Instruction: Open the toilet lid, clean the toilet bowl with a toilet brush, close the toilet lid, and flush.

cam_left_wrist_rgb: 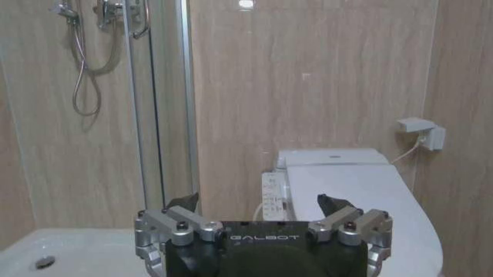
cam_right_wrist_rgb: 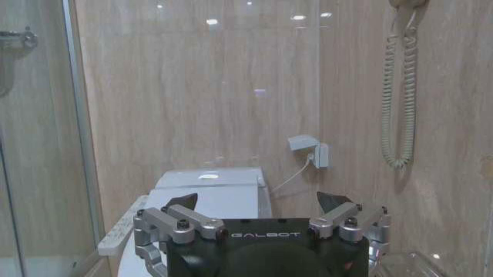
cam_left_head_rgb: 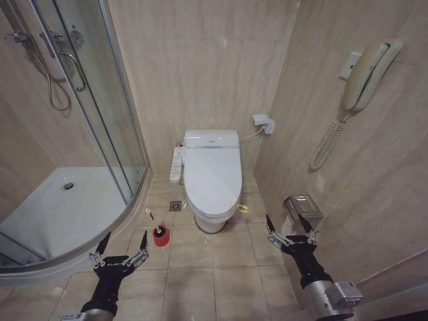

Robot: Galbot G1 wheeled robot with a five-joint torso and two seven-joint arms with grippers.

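Note:
The toilet lid [cam_left_head_rgb: 212, 175] lies shut over the white toilet bowl [cam_left_head_rgb: 212, 221] against the back wall. A yellow-green band [cam_left_head_rgb: 242, 208] lies on the floor to the right of the bowl's base. A white button strip [cam_left_head_rgb: 176, 164] sits on the bowl's left side. The toilet brush [cam_left_head_rgb: 152, 219] stands in a red cup [cam_left_head_rgb: 160, 236] on the floor, left of the bowl. My left gripper [cam_left_head_rgb: 124, 242] hovers open just left of the cup. My right gripper [cam_left_head_rgb: 288, 226] hangs open to the right of the bowl. The wrist views show the lid [cam_left_wrist_rgb: 354, 196] [cam_right_wrist_rgb: 223, 199] beyond each open gripper [cam_left_wrist_rgb: 258, 202] [cam_right_wrist_rgb: 256, 199].
A glass shower enclosure [cam_left_head_rgb: 100, 100] with a white tray [cam_left_head_rgb: 60, 207] fills the left. A wall phone [cam_left_head_rgb: 368, 73] and a metal paper holder [cam_left_head_rgb: 302, 207] hang on the right wall. A floor drain [cam_left_head_rgb: 175, 206] lies by the bowl, with tiled floor in front.

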